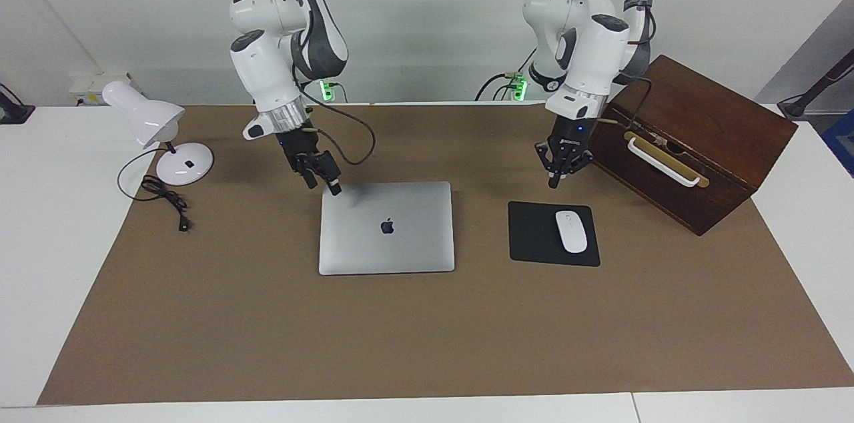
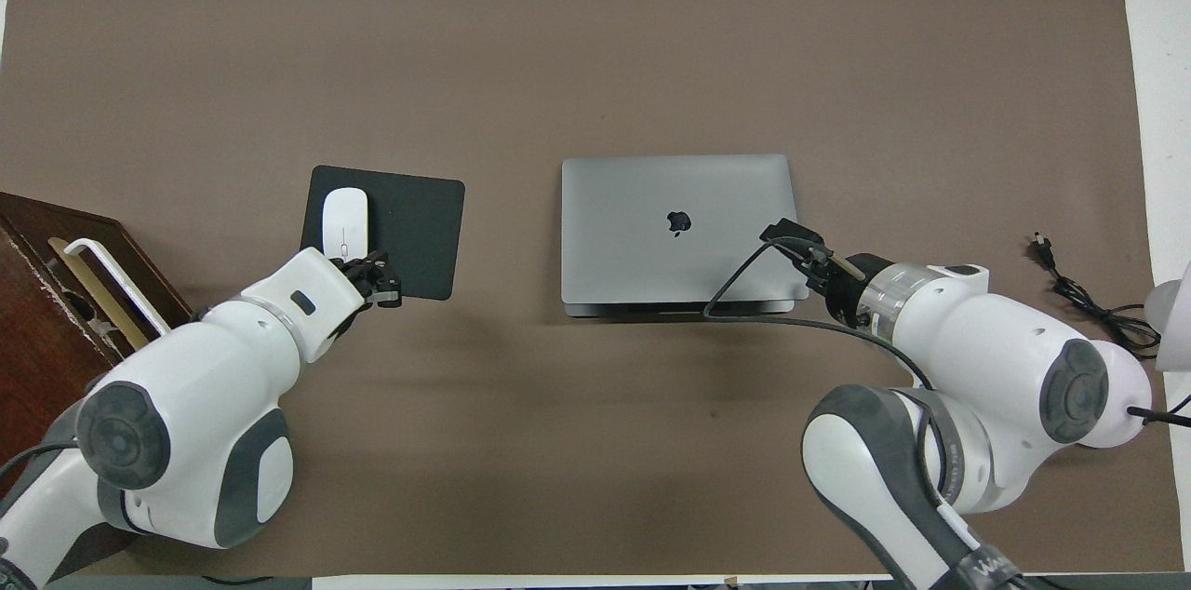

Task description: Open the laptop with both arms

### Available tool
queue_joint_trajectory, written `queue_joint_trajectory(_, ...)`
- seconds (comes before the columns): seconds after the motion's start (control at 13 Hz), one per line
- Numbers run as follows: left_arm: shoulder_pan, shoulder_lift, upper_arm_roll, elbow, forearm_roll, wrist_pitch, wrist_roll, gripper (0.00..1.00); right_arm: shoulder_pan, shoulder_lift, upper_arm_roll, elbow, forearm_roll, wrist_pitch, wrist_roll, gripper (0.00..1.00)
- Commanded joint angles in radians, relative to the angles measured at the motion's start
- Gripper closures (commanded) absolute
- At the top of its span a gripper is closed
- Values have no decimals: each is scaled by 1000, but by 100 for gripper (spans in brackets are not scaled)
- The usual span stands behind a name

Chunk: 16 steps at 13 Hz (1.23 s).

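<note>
Right tool above the laptop's corner

My right tool (image 1: 327,177), fingers parted, is above the closed laptop's (image 1: 387,228) upper-left corner in the facing view; my left tool (image 1: 559,169) hangs pinched shut, empty, above the mouse pad (image 1: 534,233).

I work at a white table (image 1: 47,223) under a brown mat (image 1: 427,336), a pale wall (image 1: 427,23) filling the upper frame.

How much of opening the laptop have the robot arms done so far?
Nothing is open yet: the laptop lies flat with its lid down. In hand: the right gripper is above the laptop's corner nearest the robots. The left gripper hangs shut over the mouse pad, moving. Left: lifting the lid.
</note>
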<state>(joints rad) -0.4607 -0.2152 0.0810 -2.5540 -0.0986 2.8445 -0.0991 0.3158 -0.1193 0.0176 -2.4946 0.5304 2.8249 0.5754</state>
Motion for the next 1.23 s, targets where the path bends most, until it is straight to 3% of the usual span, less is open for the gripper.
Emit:
queue_joint_trajectory(0.0,-76,-23,16,-83,-13,120,-37,100,52,15,-1,-29,23,65,24,0)
queue_joint_trajectory(0.23,-134,-9,16,-141,-13,252,-57,100,110,59,-1,-40,23,149,72,0)
queue_joint_trajectory(0.69,-255,91,16,-178,-15,478,-100,100,140,29,-1,-108,23,215,49,0)
queue_joint_trajectory(1.15,-292,100,16,-178,-15,497,-100,100,134,-23,-1,-158,23,228,11,0)
